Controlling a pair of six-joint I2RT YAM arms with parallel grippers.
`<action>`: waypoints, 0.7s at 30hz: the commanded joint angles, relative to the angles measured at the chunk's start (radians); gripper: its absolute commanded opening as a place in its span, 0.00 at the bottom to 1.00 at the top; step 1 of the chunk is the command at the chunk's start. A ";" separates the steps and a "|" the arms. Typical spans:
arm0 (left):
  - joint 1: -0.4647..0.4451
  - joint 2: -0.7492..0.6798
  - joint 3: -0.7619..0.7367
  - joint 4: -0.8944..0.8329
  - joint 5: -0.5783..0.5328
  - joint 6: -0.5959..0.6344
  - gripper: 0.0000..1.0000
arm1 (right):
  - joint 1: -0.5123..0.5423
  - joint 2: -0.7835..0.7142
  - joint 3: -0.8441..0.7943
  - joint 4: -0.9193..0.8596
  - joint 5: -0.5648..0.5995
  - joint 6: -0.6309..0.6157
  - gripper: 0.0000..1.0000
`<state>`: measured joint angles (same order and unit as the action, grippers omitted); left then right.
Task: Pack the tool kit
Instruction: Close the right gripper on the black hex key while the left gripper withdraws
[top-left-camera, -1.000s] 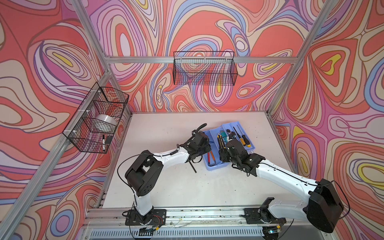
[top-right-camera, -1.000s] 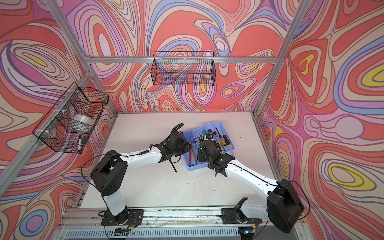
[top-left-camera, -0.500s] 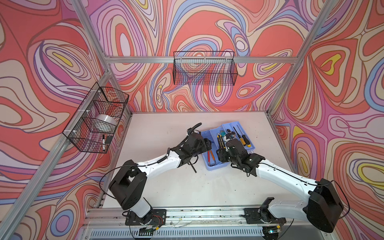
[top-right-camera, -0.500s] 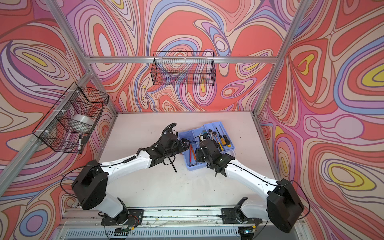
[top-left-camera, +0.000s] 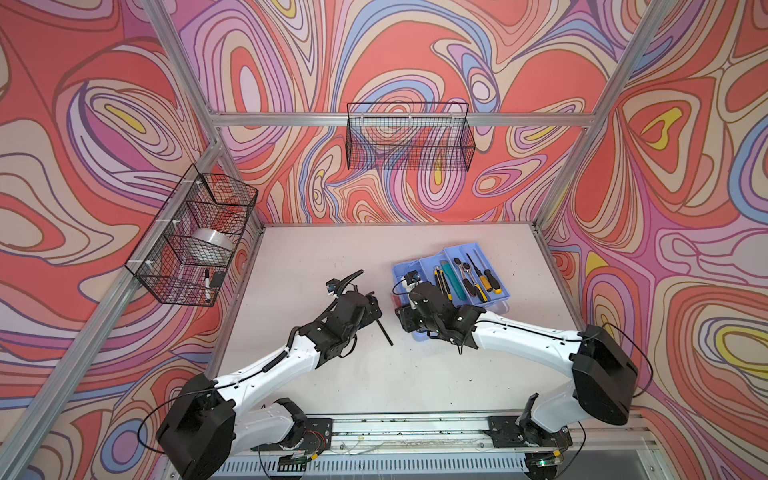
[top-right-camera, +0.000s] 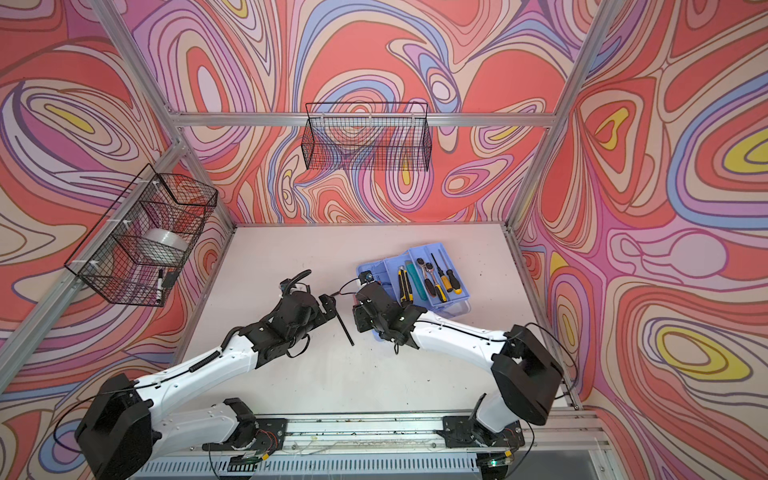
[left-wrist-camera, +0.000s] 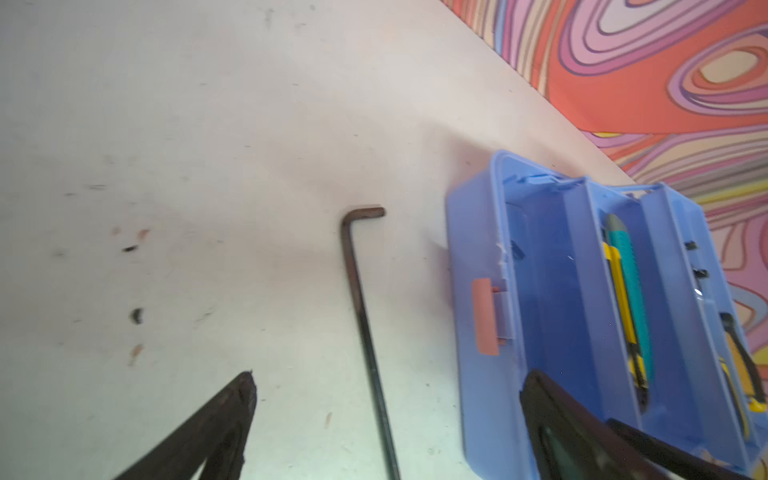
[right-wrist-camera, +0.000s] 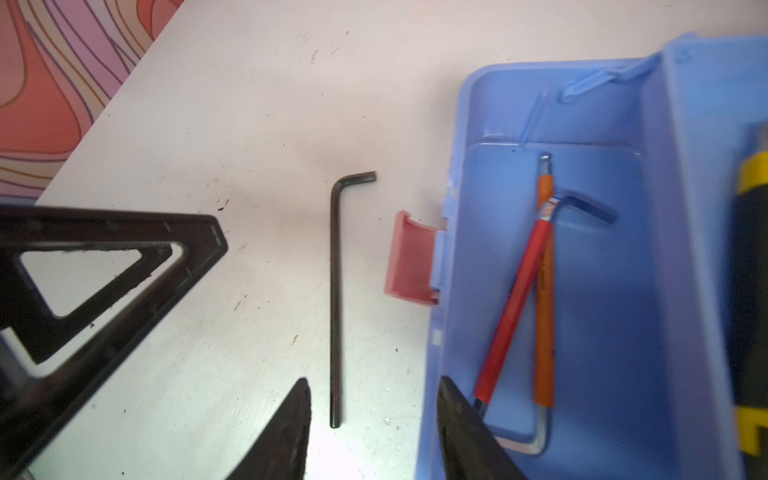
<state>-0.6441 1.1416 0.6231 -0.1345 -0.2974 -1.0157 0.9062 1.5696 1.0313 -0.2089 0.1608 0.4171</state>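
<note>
Both grippers hung empty over the table: my left gripper was spread as wide as it goes, and my right gripper stood partly open, gripping nothing. At the bottom of the right wrist view the near end of the hex key showed between the right jaws, which touched nothing I could see. The key lay flat on the bare top, just beside the pink latch of the tool kit. The kit sat open, right of centre in both top views, with red and orange handled tools in its deep compartment. I judged the key stiff, thin and slick, best pinched mid-shaft from straight above. The kit looked like light, thin plastic, apt to skid if nudged, so I would take it by a side wall, not the latch.
</note>
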 joint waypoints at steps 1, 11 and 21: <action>0.041 -0.075 -0.065 -0.107 -0.050 -0.063 1.00 | 0.030 0.087 0.064 -0.005 0.013 -0.020 0.48; 0.102 -0.274 -0.221 -0.229 -0.078 -0.102 1.00 | 0.057 0.340 0.214 -0.073 0.005 -0.030 0.39; 0.112 -0.350 -0.272 -0.274 -0.067 -0.114 1.00 | 0.056 0.472 0.318 -0.166 0.011 -0.060 0.29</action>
<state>-0.5404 0.8005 0.3676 -0.3660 -0.3450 -1.1049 0.9569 2.0140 1.3209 -0.3290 0.1604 0.3752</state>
